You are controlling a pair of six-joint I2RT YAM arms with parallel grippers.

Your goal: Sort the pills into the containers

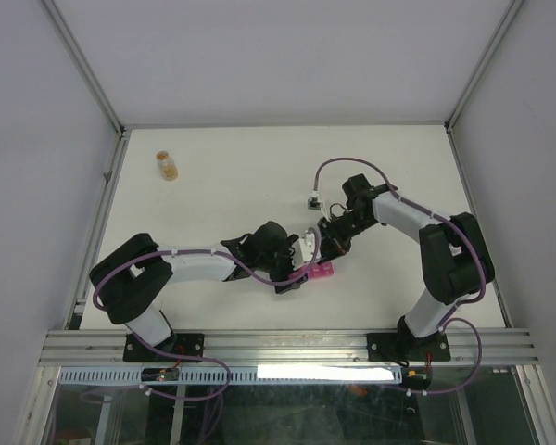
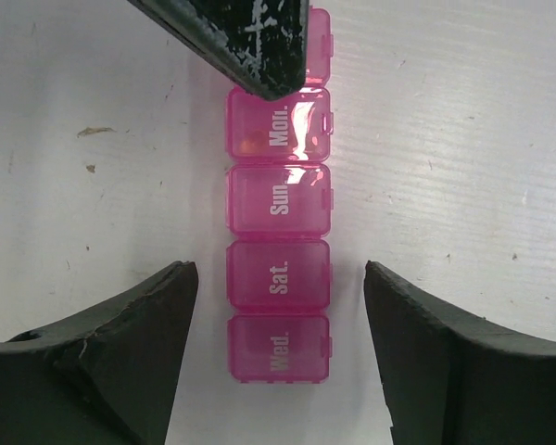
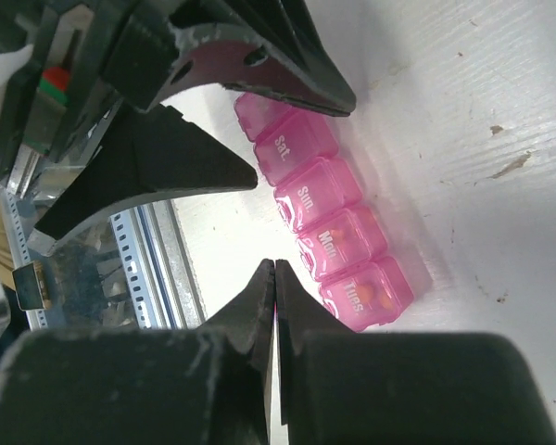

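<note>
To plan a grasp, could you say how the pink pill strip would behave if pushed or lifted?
The strip looks like thin moulded plastic, so probably stiff and light. Lying flat on the table, it should slide or pivot rather than tip. Its glossy lids may slip in a pinch.

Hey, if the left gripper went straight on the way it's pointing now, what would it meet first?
Probably the white table. The left gripper points down with its jaws open, one on each side of the magenta pill strip, so the strip would pass between them. Depth is unclear.
</note>
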